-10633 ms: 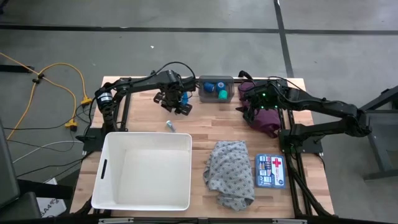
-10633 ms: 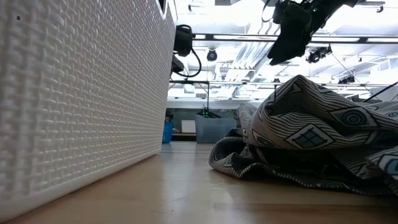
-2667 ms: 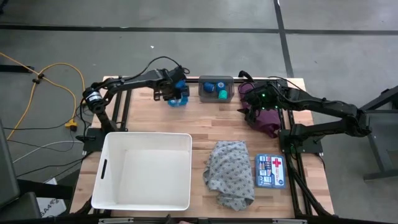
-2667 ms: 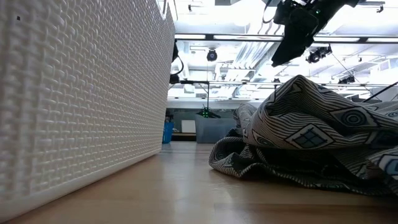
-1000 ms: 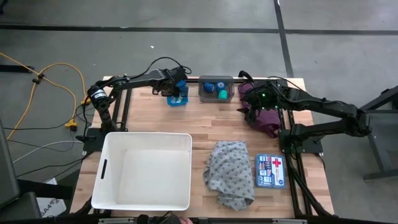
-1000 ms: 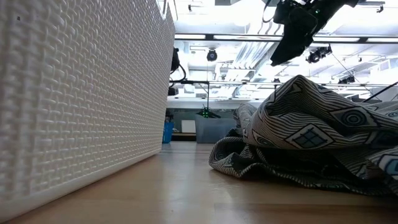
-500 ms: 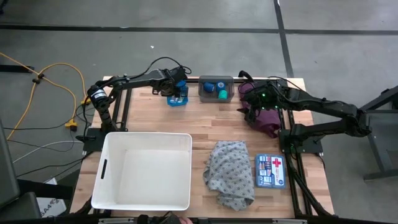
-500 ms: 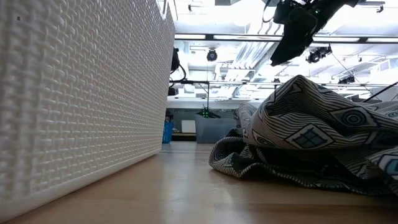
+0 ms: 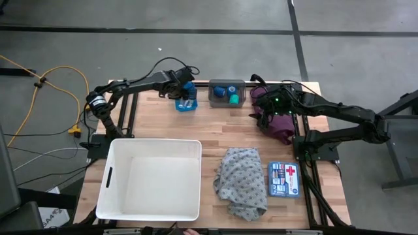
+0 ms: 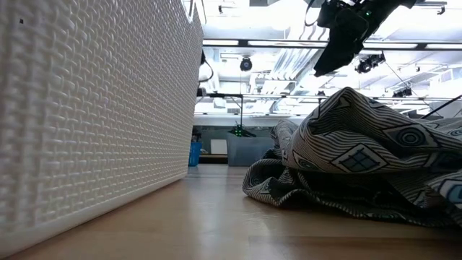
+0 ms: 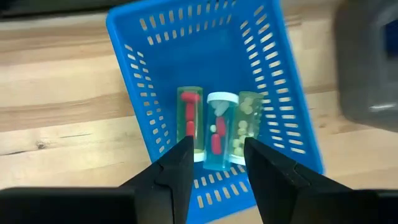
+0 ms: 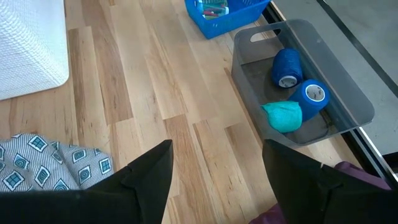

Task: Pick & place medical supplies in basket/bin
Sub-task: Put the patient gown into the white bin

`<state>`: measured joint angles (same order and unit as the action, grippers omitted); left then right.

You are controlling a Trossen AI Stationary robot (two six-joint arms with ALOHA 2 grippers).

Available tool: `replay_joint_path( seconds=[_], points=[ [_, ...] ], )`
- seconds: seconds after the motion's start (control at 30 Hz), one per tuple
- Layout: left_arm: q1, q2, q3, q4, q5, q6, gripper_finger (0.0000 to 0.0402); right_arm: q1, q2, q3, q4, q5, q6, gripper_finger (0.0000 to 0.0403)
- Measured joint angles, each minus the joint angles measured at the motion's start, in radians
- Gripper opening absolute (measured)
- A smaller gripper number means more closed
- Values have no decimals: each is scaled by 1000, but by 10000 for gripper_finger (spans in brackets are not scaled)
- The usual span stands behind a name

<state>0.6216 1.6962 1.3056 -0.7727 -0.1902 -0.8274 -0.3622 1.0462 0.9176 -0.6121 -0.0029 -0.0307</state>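
My left gripper (image 11: 217, 158) hangs open above the small blue bin (image 11: 205, 56) at the table's far edge. Three vials lie side by side on the bin's floor: one with red pills (image 11: 189, 121), a white-capped one (image 11: 219, 130) and one with yellow pills (image 11: 245, 127). My fingers stand above them, apart from them. My right gripper (image 12: 214, 180) hovers open and empty at the far right, over the maroon cloth (image 9: 282, 125). Blue and green tape rolls (image 12: 292, 93) sit in the grey bin (image 9: 226, 93). The grey patterned cloth (image 9: 240, 179) lies crumpled beside the white basket (image 9: 157, 141).
A first-aid kit (image 9: 283, 179) lies flat near the table's front right corner. In the low view the basket's woven wall (image 10: 94, 108) fills the left and the patterned cloth (image 10: 361, 159) the right. Bare wood shows between the bins and the basket.
My left gripper has moved sideways to above the blue bin. The right arm, the cloths and the basket have stayed where they were.
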Motion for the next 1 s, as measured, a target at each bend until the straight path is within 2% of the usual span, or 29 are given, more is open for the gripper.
replay_joint_path(
  seconds=[0.23, 0.6, 0.87, 1.0],
  points=[
    [0, -63, 0, 0, -3, 13, 136, 0, 0, 0, 0, 0, 0, 236],
    [-4, -66, 0, -1, -3, 62, 136, 0, 0, 0, 0, 0, 0, 236],
    [-6, -71, 0, 7, 94, 132, 136, 0, 0, 0, 0, 0, 0, 236],
    [-24, -86, 0, 13, 94, 134, 136, 0, 0, 0, 1, 0, 0, 236]
  ],
)
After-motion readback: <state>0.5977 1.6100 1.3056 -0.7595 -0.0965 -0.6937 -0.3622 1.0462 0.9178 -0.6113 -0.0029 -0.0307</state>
